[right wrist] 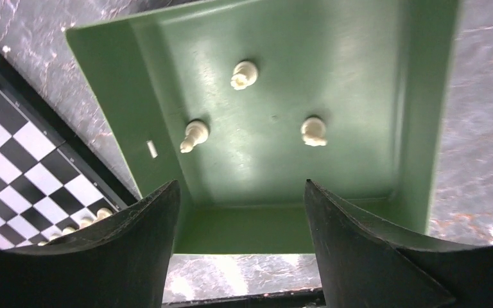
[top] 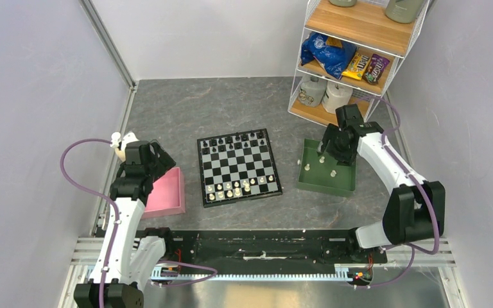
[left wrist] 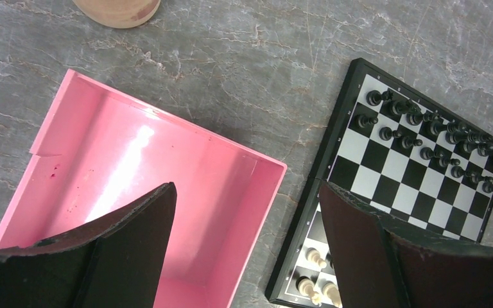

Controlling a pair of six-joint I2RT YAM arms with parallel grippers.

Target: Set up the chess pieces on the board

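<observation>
Looks like a robotics lab test cell, not a home. Plain pale wall panels (top: pixel 32 96) box in a grey stone-look table (top: pixel 180 109). Left arm (top: pixel 125 212) and right arm (top: pixel 391 167), w/ purple cables, are bolted to a black base rail (top: pixel 263 245) at 6 o'clock. Wire shelf (top: pixel 353 29) at 1 o'clock holds what look like candy bags (top: pixel 366 66).

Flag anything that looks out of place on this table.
Three white chess pieces sit loose in the green tray, beside the board rather than on it, below the open right gripper. White's near rows on the board look uneven, with gaps. Nothing looks spilled or damaged.
</observation>
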